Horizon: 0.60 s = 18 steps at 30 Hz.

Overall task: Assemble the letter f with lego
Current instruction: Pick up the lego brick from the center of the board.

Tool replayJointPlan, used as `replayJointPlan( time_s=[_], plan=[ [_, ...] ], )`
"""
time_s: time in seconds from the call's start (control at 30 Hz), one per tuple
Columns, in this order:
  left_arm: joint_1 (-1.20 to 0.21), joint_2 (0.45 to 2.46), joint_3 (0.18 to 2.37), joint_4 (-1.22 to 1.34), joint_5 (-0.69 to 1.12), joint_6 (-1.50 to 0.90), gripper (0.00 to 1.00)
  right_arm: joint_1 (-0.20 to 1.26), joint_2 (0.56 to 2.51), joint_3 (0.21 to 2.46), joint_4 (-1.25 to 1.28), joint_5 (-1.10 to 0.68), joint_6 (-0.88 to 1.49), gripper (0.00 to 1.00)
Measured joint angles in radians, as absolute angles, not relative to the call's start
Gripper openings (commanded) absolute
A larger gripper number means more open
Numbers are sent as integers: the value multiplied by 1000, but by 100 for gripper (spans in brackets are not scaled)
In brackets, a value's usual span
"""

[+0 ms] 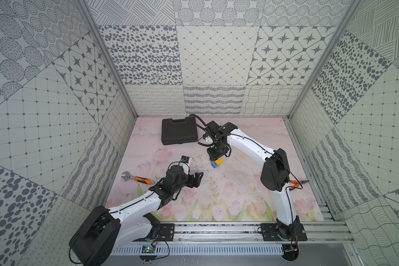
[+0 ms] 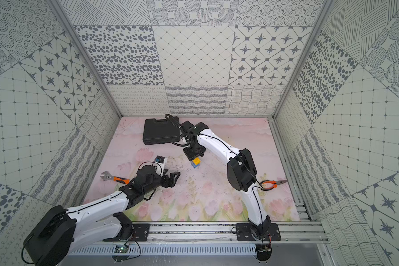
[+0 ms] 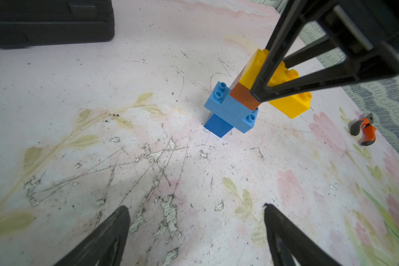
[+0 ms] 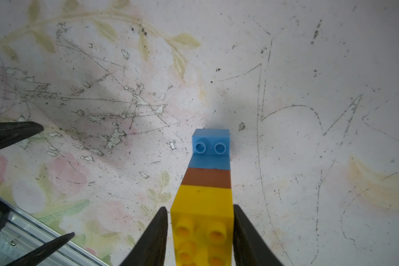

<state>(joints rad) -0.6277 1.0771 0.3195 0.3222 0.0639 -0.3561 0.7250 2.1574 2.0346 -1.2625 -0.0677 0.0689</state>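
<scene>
The lego stands as one upright stack on the flowered mat in both top views. From the mat up it is a dark blue brick [image 3: 217, 125], a wide light blue brick [image 3: 230, 110], a brown brick [image 3: 242, 95] and a yellow brick [image 3: 288, 103] on top. My right gripper [image 4: 200, 207] comes down from above, and its fingers are closing on the two sides of the yellow brick [image 4: 203, 200]. In a top view the right gripper [image 1: 217, 159] covers most of the stack. My left gripper [image 3: 195, 206] is open and empty, low over the mat, a short way from the stack.
A black case [image 1: 179, 134] lies at the back of the mat. An orange-handled wrench [image 1: 138, 179] is beside the left arm. Orange pliers [image 1: 297, 183] lie by the right wall. The aluminium rail [image 4: 32, 230] runs along the front edge.
</scene>
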Motion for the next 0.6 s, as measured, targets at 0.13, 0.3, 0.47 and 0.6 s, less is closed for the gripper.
replayJointPlan(
  time_s=[0.13,0.3,0.47,0.6],
  plan=[
    [-628,1077,319,319,64,-356,92,713,2169,2041,-1278,-68,51,48],
    [-628,1077,319,309,64,-356,92,702,2187,2067,-1301,-68,28,45],
    [-628,1077,319,307,63,-356,92,688,2204,2084,-1318,-80,7,42],
    [-628,1077,319,306,63,-356,92,676,2215,2086,-1327,-116,-18,38]
  ],
)
